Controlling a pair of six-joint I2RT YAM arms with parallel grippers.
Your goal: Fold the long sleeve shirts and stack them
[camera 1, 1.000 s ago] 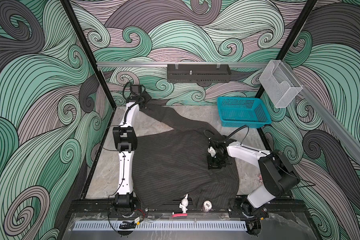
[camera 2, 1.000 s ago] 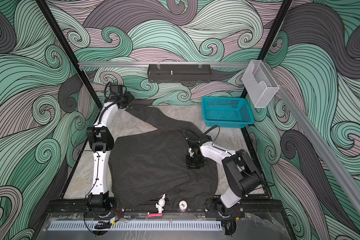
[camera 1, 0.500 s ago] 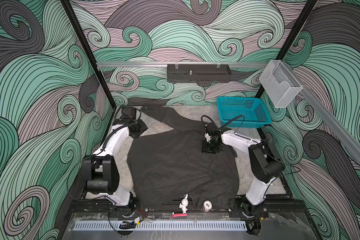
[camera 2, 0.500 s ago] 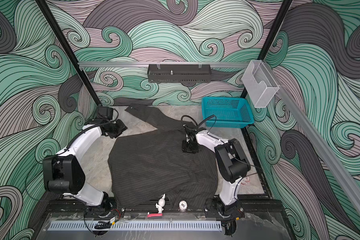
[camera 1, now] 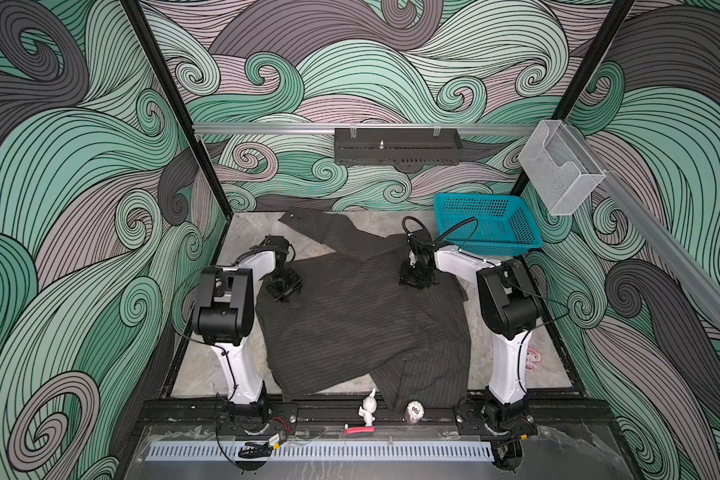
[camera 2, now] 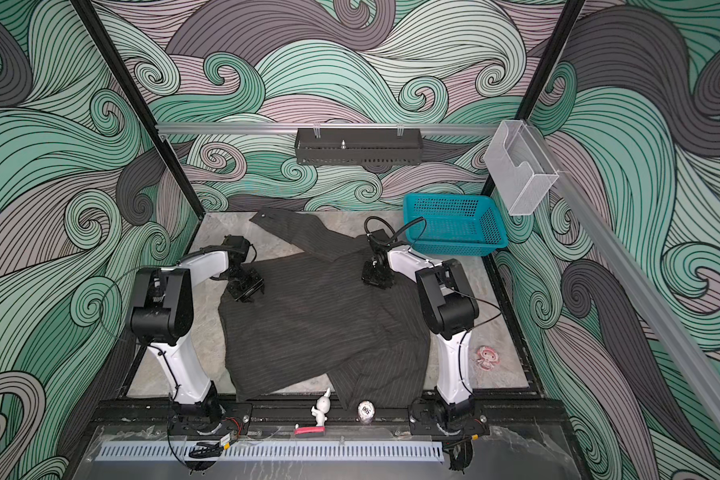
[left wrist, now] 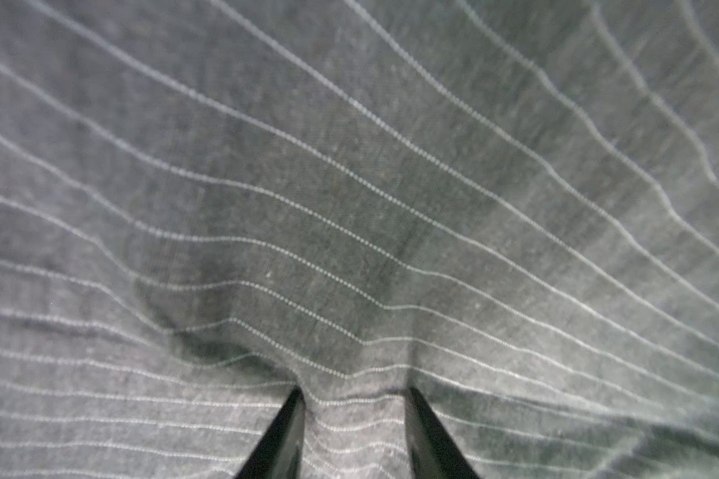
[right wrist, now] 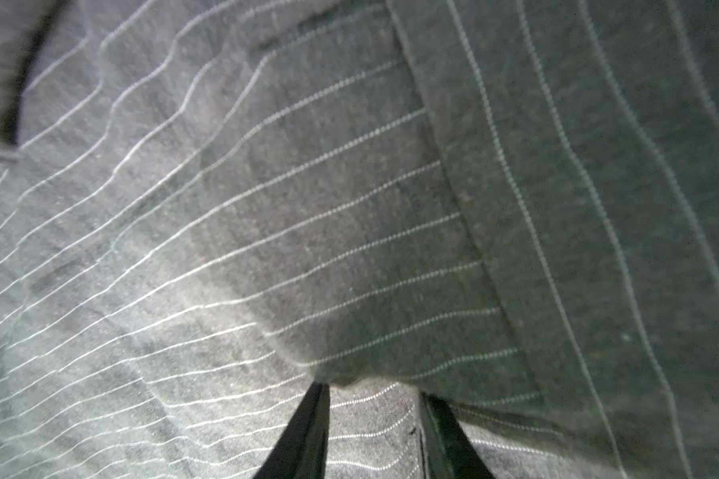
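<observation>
Both top views: dark pinstriped shirt (camera 1: 350, 324) spread crumpled over centre of desk (camera 1: 242, 232), not yet folded; one sleeve (camera 1: 321, 228) trailing toward upper centre, extra layer overlapping at lower right. Left end effector (camera 1: 283, 286) down on shirt's left edge, right end effector (camera 1: 417, 276) down on its upper right part, near teal basket (camera 1: 499, 245). Probable trouble: sleeve left out and bunching under any fold; right arm or its looping cable nudging basket on a pull

Left wrist view: left end effector (left wrist: 353, 398) part-closed, small ridge of shirt (left wrist: 349, 186) puckered between fingertips (left wrist: 291, 427); cannot tell whether clamped or merely pressing. Thin pinch, so likely to slip out when lifted, or to catch top layer only

Right wrist view: right end effector (right wrist: 374, 394) part-open over a fold of shirt (right wrist: 225, 228), seamed band running down right of frame. Possibly more than one layer caught on closing, hence a lopsided fold; uneven pull between the two sides liable to skew cloth across desk
</observation>
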